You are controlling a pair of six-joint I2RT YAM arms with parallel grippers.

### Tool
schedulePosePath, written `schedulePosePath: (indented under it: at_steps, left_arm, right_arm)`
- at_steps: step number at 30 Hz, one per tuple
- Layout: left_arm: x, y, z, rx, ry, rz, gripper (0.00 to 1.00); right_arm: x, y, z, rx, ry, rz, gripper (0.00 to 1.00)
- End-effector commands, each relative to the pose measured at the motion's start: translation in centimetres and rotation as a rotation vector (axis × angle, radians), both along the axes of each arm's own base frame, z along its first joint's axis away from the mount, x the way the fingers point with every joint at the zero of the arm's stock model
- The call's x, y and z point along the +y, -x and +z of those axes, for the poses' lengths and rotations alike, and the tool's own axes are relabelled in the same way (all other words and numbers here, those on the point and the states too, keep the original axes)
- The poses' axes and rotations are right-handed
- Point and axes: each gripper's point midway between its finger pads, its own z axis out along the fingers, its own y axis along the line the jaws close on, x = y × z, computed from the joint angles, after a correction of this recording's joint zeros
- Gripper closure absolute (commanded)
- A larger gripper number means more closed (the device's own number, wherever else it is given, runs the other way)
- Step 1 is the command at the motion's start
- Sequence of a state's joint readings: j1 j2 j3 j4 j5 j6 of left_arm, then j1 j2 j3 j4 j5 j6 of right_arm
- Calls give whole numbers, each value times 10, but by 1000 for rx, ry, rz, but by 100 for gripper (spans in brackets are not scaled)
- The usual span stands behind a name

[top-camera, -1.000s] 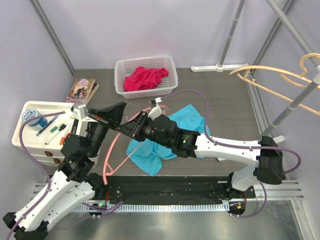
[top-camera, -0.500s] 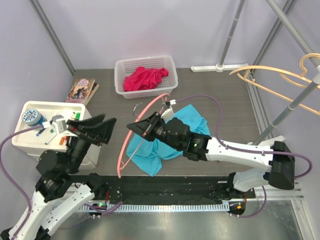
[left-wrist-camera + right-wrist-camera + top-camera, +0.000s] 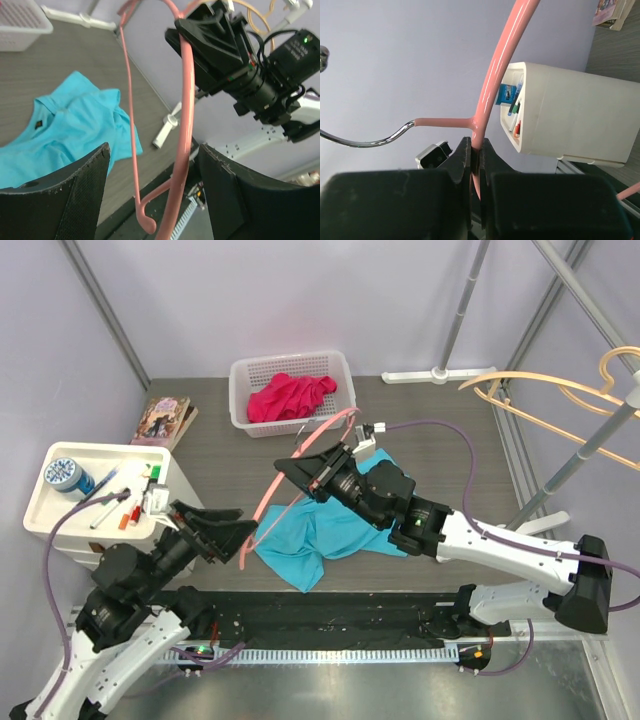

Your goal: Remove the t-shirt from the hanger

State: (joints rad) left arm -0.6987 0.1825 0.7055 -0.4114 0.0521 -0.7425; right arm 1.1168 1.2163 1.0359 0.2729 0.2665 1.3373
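While the dark table (image 3: 450,440) bears the teal t-shirt (image 3: 320,535), crumpled flat and free of the hanger, the pink hanger (image 3: 258,515) is held in the air just over the shirt's left edge. The right gripper (image 3: 290,470) pinches the hanger's bar near its metal hook. The left gripper (image 3: 240,532) is spread wide, with the hanger's lower end between its fingers; whether they touch it cannot be told.
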Motion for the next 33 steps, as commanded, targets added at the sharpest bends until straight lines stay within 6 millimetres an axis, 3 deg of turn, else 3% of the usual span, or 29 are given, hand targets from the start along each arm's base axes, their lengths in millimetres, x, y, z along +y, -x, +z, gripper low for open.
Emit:
schedulePosePath:
  at_steps: [1, 4, 10, 13, 15, 16, 18, 19, 22, 25, 28, 29, 30, 33]
  left_arm:
    - [-28, 12, -1, 28, -30, -170, 30]
    - [-32, 7, -12, 77, -87, -169, 36]
    - [-28, 5, -14, 77, -72, -147, 43]
    - [-31, 2, -19, 94, -71, -146, 57]
    - [-33, -1, -18, 96, -71, -144, 74]
    - [-34, -2, -19, 105, -75, -143, 86]
    - [-34, -5, -13, 99, -68, -129, 95]
    - [-33, -7, -11, 98, -65, -120, 100]
    - [-26, -15, 0, 73, -46, -57, 100]
    - [-16, -24, 9, 32, -37, 15, 100]
    - [-11, -29, 14, -4, -47, 52, 100]
    - [-12, -31, 13, -9, -56, 55, 100]
    - [-14, -33, 12, -6, -63, 55, 100]
    - [-19, -37, 9, 1, -76, 47, 100]
  right_arm:
    - [-17, -7, 35, -5, -114, -43, 99]
    - [-25, -13, 33, 12, -112, -78, 99]
    - [-39, -16, 38, 19, -132, -102, 99]
    - [-39, -14, 44, 9, -153, -89, 99]
    - [-38, -12, 46, -8, -149, -76, 99]
    - [-36, -11, 45, -14, -140, -70, 97]
    - [-33, -10, 42, -68, -81, -67, 83]
    - [-30, -11, 34, -72, -33, -64, 63]
    - [-22, -7, 14, -116, 98, -27, 41]
    - [-9, 2, -10, -136, 200, 33, 35]
    - [6, 14, -24, -170, 308, 67, 34]
    - [9, 18, -17, -187, 317, 71, 35]
    - [16, 19, -27, -181, 357, 76, 37]
    - [27, 22, -29, -196, 379, 63, 52]
